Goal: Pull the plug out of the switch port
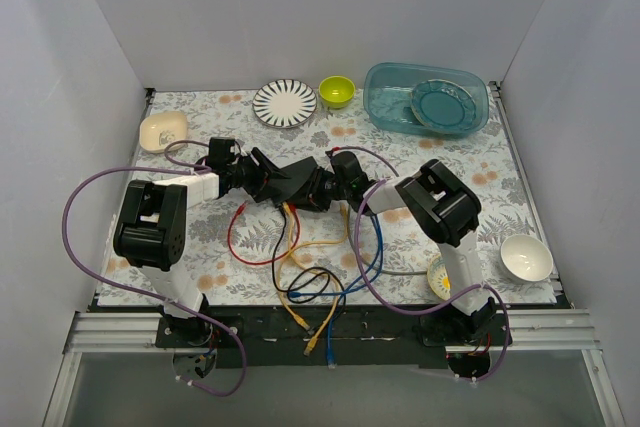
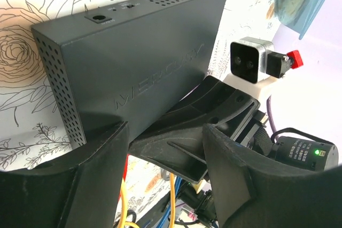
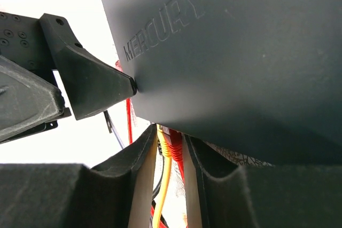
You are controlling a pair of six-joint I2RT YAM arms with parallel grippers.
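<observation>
Closest to the lens in the right wrist view, the right claw (image 3: 170, 156) sat part open around the plug (image 3: 170, 148), a red-ribbed connector on a red cable (image 3: 162, 196), with one dark fingertip at each of its sides. The plug's upper end ran under the lower edge of the switch (image 3: 240, 52), a flat matte-black rectangular box with MERCURY embossed on its broad face. The port itself was hidden.

The floral-patterned counter (image 1: 480, 197) carried everything. The switch sat near its middle, where the two arms met. The left claw (image 2: 166, 127) reached the switch from the left with its fingers (image 2: 80, 185) spread wide apart, one tip resting against the embossed face. The switch's lower corner and one right-claw finger lay in the gap between them.

Beyond the switch and to its right stood a translucent teal plastic tub (image 1: 385, 112) with a round teal plate (image 1: 440, 105) inside it. Straight beyond the switch lay a round black-and-white striped plate (image 1: 285, 103). A plain white bowl (image 1: 526, 257) sat well to the right of the switch, toward the near edge. A small lime-green bowl (image 1: 336, 91) stood beyond the switch, slightly to its right. A beige oval dish (image 1: 162, 130) lay to the switch's left and a little beyond it. From the switch's near side a tangle of red, yellow, blue and black cables (image 1: 305, 282) looped toward the arm bases.
</observation>
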